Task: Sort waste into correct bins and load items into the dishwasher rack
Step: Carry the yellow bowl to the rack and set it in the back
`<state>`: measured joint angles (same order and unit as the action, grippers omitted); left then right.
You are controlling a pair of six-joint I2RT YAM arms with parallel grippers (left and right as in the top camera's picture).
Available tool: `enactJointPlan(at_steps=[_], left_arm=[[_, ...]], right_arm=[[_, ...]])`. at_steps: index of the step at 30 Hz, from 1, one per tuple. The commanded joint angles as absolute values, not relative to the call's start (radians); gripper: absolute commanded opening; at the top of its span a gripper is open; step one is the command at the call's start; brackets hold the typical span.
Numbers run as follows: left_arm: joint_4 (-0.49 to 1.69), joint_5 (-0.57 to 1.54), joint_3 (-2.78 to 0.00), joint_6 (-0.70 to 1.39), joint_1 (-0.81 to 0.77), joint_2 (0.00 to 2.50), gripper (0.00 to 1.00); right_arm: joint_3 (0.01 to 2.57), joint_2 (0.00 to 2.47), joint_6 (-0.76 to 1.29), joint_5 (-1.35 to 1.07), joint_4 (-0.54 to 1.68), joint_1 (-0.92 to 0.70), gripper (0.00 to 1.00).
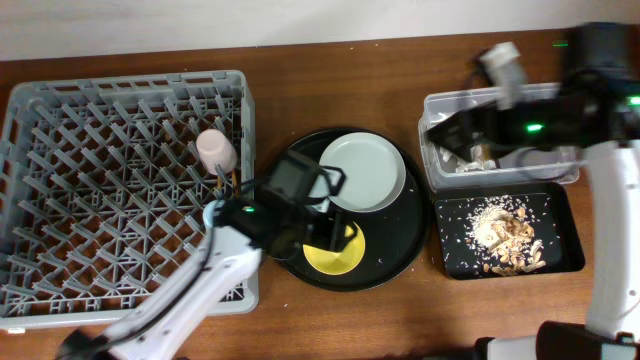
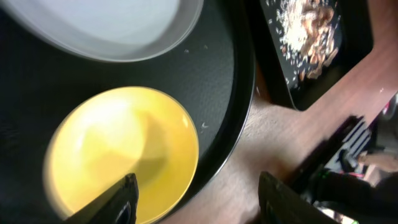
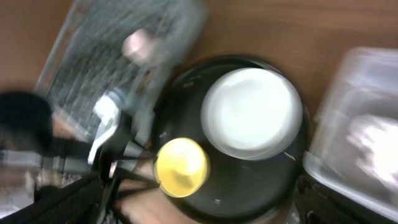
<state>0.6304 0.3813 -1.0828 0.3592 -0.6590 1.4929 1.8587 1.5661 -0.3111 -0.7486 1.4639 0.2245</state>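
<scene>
Step in hand, by the look of it: yellow bowl [image 1: 335, 260] pickup with the left arm, then into the rack. Bowl first.

Dishwasher rack [image 1: 120, 190] on the left, pegs mostly free, pink cup [image 1: 216, 150] sitting near its right edge. Plan the drop into a free peg row close to that edge. Stand the bowl on edge between pegs, not flat on top.

Round black tray [image 1: 400, 255] mid-table, just beside the rack, carrying plate [image 1: 362, 172] and bowl. Mind its raised lip on descent; close to the bowl on one side in the left wrist view.

Clear tub [image 1: 428, 160] at top right. Shallow black tray [image 1: 560, 215] below it, food scraps [image 1: 505, 235] already in. Nothing to do there for this step.

Plate at the back of the round tray, near the bowl but apart from it. Leave for later, avoid nudging.

Bowl at the tray's front, upright, empty-looking.

Left gripper [image 2: 196, 202] hanging over the bowl, jaws part open: one finger [image 2: 124, 196] above the bowl's inside, the other out past the tray lip, above bare table. Too wide a straddle.
- Shift toward the bowl's centre.
- Drop the outer finger between bowl wall and tray lip, inner one inside.
- Pinch the wall just under the rim. Close slowly; probably light and slick, prone to skating.
- Lift straight up before swinging left.

Right gripper [image 1: 462, 128] over the tub, well apart. Blurred in its own view, but seems released, grasping nothing. Hold clear of the left arm's swing path.
</scene>
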Motion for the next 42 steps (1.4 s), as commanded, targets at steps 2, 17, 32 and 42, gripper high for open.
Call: enactJointPlan(at_steps=[2, 17, 32, 42], left_arm=[[0.474, 0.269, -1.079, 0.351, -0.803, 1.639, 0.61], [0.535, -0.087, -1.044, 0.352, -1.024, 1.703, 0.33], [0.572, -0.15, -1.175, 0.342, -0.997, 1.677, 0.0], [0.197, 0.993, -1.48, 0.469, -0.004, 1.657, 0.0]], right_arm=[[1.864, 1.563, -0.253, -0.737, 1.513, 0.704, 0.99], [1.864, 1.564, -0.253, -0.403, 1.511, 0.937, 0.99], [1.864, 1.564, -0.253, -0.403, 1.511, 0.937, 0.99], [1.864, 1.564, -0.253, -0.403, 1.511, 0.937, 0.99]])
